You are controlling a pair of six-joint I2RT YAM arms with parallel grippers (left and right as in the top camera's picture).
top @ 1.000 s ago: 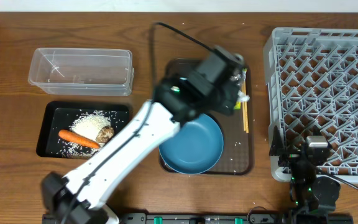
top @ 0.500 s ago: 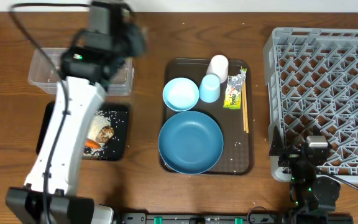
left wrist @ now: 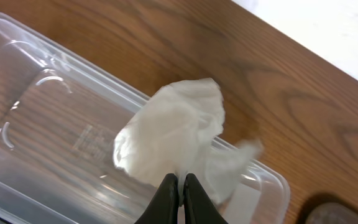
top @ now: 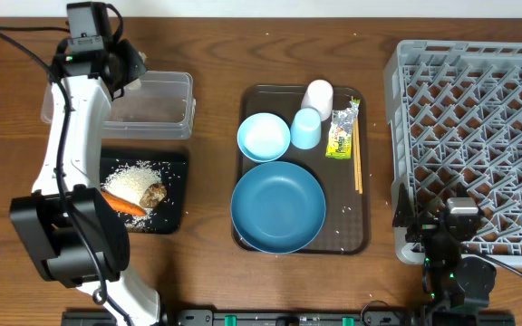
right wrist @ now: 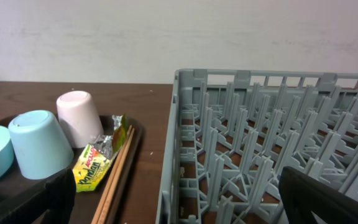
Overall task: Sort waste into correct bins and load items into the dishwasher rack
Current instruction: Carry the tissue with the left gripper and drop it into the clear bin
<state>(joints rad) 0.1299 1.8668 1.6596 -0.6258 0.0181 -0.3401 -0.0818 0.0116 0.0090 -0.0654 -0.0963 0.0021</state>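
Note:
My left gripper (left wrist: 179, 186) is shut on a crumpled white tissue (left wrist: 173, 137), which hangs over the clear tub (left wrist: 42, 124). From overhead, that gripper (top: 127, 72) sits near the middle of the tub's (top: 157, 104) back edge. The black tray (top: 178, 204) holds a carrot (top: 123, 205), a brown lump (top: 155, 193) and rice (top: 134, 177). A dark-blue plate (top: 279, 206), light-blue bowl (top: 263, 136), blue cup (top: 305, 129), white cup (top: 318, 94), wrapper (top: 342, 134) and chopsticks (top: 358, 158) lie on the brown tray. My right gripper (right wrist: 179, 208) stands open at the grey rack's (top: 478, 127) front left corner.
The brown serving tray (top: 356, 231) lies between the bins and the rack, with stray rice grains on it. The left arm reaches from the front edge up the table's left side, crossing the black tray. The right arm (top: 456, 263) sits low at the front right.
The left arm has swung from above the brown tray leftward to the clear tub, carrying the tissue. The cups and bowl are uncovered. The right arm has not moved.

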